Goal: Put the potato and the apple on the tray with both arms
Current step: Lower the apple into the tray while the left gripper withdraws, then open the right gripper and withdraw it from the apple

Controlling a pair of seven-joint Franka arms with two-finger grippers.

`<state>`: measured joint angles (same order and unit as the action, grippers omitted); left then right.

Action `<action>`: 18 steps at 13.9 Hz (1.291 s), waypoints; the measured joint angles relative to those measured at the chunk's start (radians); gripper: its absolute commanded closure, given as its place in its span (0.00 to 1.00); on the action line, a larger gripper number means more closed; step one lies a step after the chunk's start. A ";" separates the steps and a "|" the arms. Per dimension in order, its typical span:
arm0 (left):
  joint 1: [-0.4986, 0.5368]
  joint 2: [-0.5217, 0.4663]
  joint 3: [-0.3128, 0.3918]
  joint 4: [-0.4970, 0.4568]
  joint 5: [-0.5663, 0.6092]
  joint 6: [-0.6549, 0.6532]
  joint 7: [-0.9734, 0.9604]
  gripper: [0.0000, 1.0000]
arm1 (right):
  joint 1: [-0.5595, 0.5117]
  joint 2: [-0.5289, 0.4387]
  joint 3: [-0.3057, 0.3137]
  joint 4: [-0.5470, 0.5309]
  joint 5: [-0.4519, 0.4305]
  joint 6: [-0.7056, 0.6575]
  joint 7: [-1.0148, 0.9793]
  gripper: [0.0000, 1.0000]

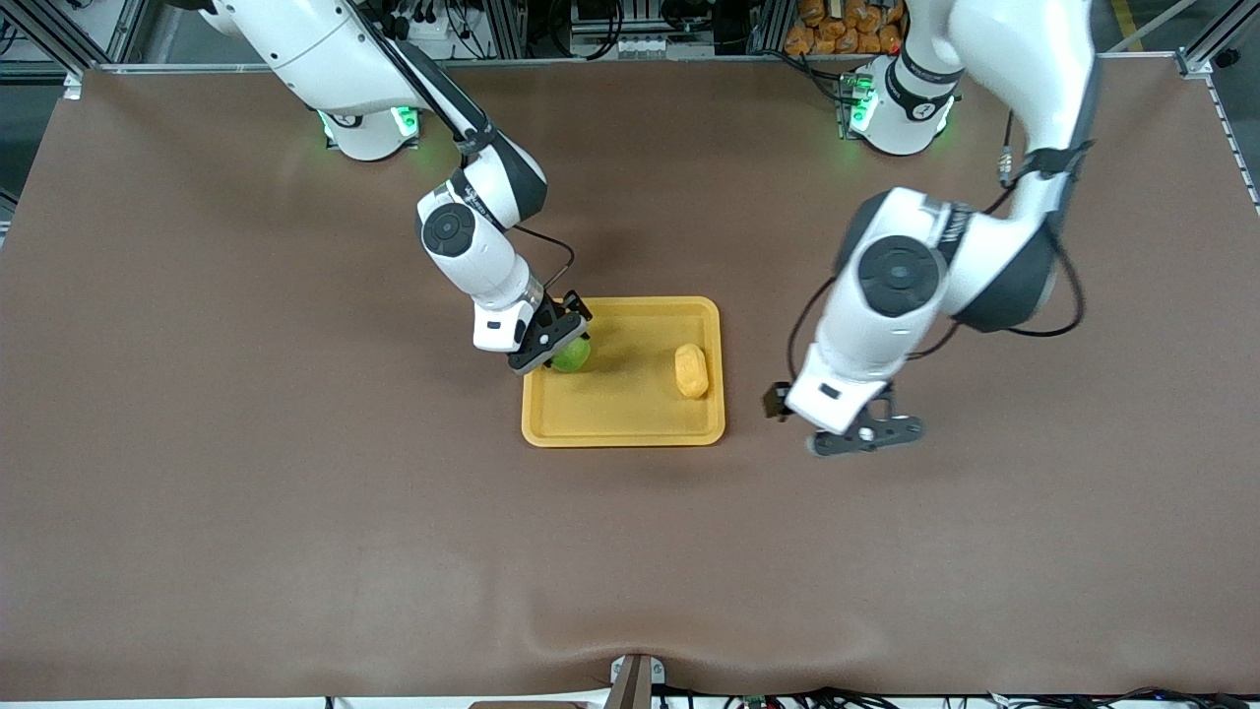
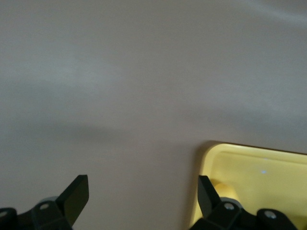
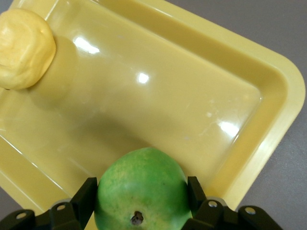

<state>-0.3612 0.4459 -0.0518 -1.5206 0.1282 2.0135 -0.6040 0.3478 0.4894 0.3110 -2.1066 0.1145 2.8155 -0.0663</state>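
From my station I take the tray (image 1: 622,423) as my landmark: it lies flat on the brown table (image 1: 246,492), about midway between the two arms' ends. Starting at the right arm's end of it, I see the right arm (image 1: 472,246) reaching down from its base to the tray's edge on that side, and its right gripper (image 1: 563,345) is over the tray's floor just inside the rim. In the right wrist view its fingers (image 3: 86,196) press against both flanks of the apple (image 3: 141,191), so I read that hand as clamped on the fruit, stem dimple facing the camera. I cannot tell whether the apple touches the tray's floor or hangs just above it. Moving along, the potato (image 1: 692,370) lies inside the tray, close to the rim toward the left arm's end, well apart from the apple and free of any hand. Past that rim, the left arm (image 1: 915,286) bends down off the tray, and the left gripper (image 1: 871,433) hangs over bare table just beside the tray. In the left wrist view its fingers (image 2: 76,194) stand wide apart with nothing between them, a corner of the tray showing beside one of them.
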 measured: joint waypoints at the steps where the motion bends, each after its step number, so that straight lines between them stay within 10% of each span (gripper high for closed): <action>1: 0.022 -0.019 0.000 0.000 0.000 -0.029 0.028 0.00 | 0.000 0.001 -0.001 0.000 0.000 0.001 0.000 0.00; 10: 0.161 -0.157 -0.001 -0.001 0.000 -0.236 0.273 0.00 | 0.000 -0.011 -0.002 0.011 -0.001 0.011 -0.001 0.00; 18: 0.261 -0.263 -0.001 -0.003 -0.016 -0.382 0.471 0.00 | -0.119 -0.211 -0.011 0.028 -0.001 -0.115 0.000 0.00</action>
<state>-0.1001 0.1827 -0.0523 -1.5234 0.1125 1.6313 -0.1329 0.2288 0.2789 0.3000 -2.0788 0.1139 2.7010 -0.0658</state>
